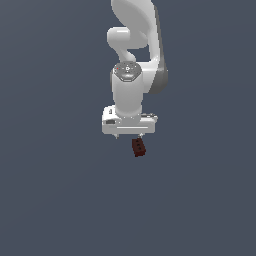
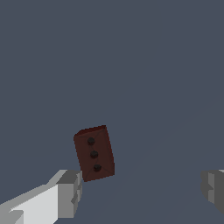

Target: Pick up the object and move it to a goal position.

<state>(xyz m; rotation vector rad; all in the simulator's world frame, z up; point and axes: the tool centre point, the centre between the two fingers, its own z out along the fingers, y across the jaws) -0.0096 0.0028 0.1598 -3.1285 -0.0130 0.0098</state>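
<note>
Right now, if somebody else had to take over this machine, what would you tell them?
Gripper: open, holding nothing, fingers spread wide.
Brick: small, dark red-brown, lying on the grey floor under the gripper head, closer to one finger than the other and not squared up with them.
Done: the arm is over the brick.
Left: centre on it, lower, close, lift, carry to the goal. No goal marker shows in either view.

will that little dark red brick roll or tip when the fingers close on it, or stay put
The brick looks flat-faced and blocky, so it probably won't roll. It appears rigid, so it should hold its shape when squeezed. In the wrist view it sits close to one finger of the open gripper, far from the other, so closing may slide or twist it first.
</note>
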